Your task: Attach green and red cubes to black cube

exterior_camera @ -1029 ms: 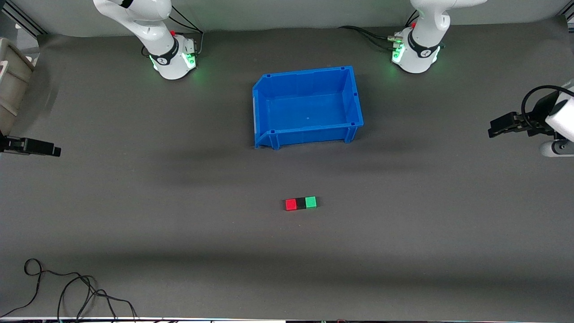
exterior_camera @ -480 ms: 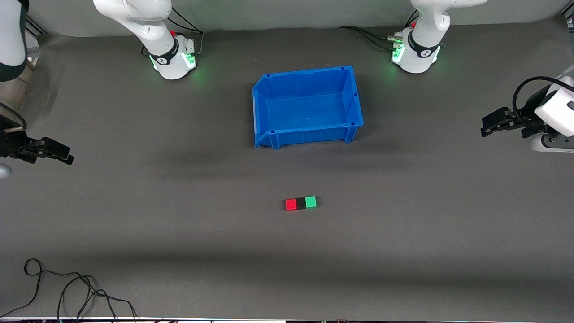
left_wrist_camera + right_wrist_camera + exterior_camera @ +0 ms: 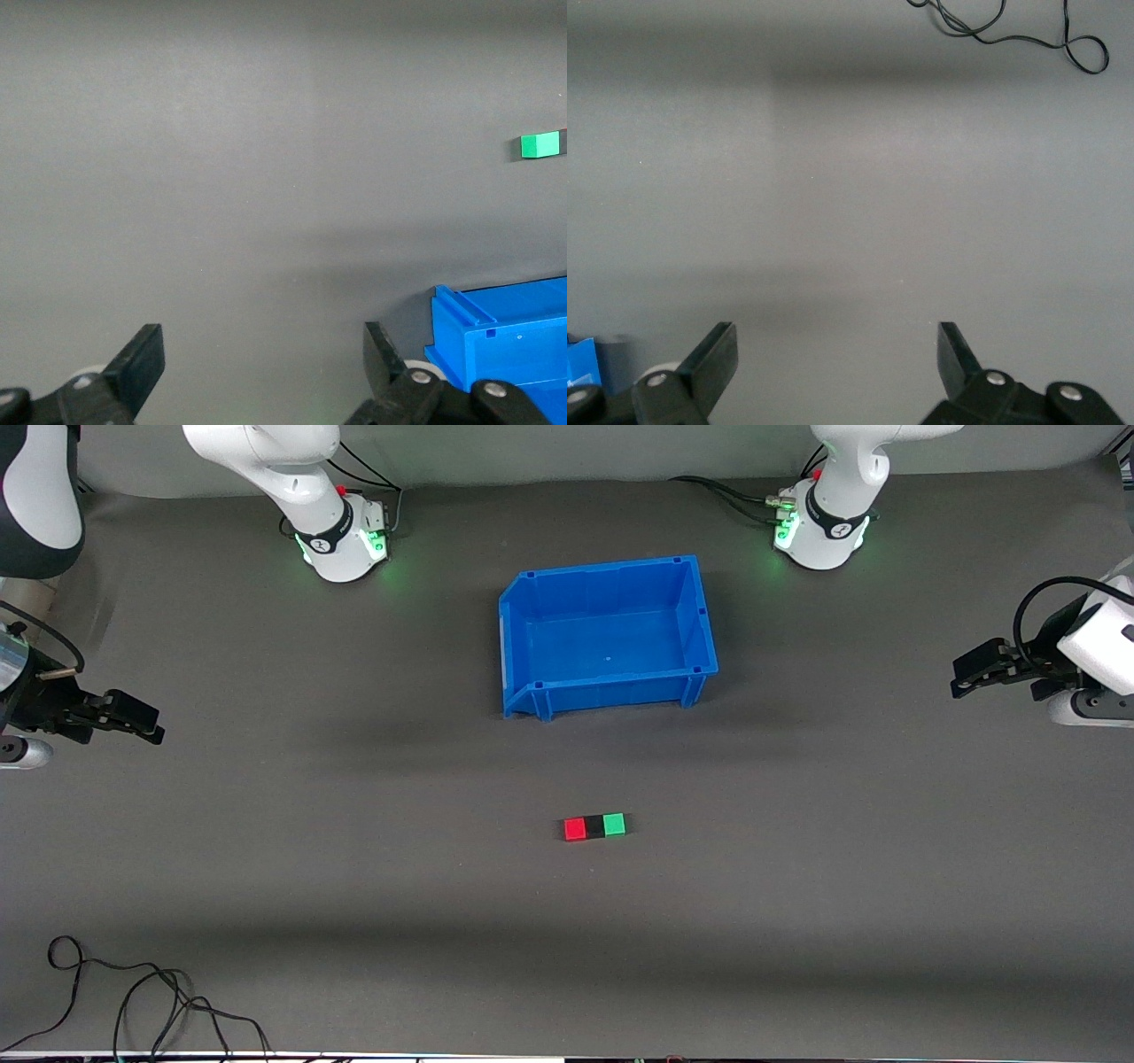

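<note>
Currently the dark grey desk (image 3: 354,868) carries a blue bin (image 3: 608,636) in its middle, between the 2 arm bases and nearer to the front camera than both. Bin interior shows nothing inside.

Left gripper (image 3: 966,673) hangs over the left arm's end of the desk, level with the bin. Jaws spread wide, holding nothing, touching nothing; in the left wrist view both fingers (image 3: 142,359) stand well apart with only bare desk between them, and a corner of the bin shows just beside 1 finger.

Right gripper (image 3: 142,724) hangs over the right arm's end of the desk, well apart from the bin. Jaws likewise spread wide and empty; the right wrist view shows its fingers (image 3: 713,354) over bare desk.

Loose black cable (image 3: 133,1001) lies coiled at the desk edge closest to the front camera, toward the right arm's end.

Cubes: 3 in 1 straight row, nearer to the front camera than the bin, well apart from both grippers. Black cube (image 3: 594,826) in the middle, red cube (image 3: 575,829) touching it on the right arm's side, green cube (image 3: 614,825) touching it on the left arm's side. All 3 sit flat on the desk.
</note>
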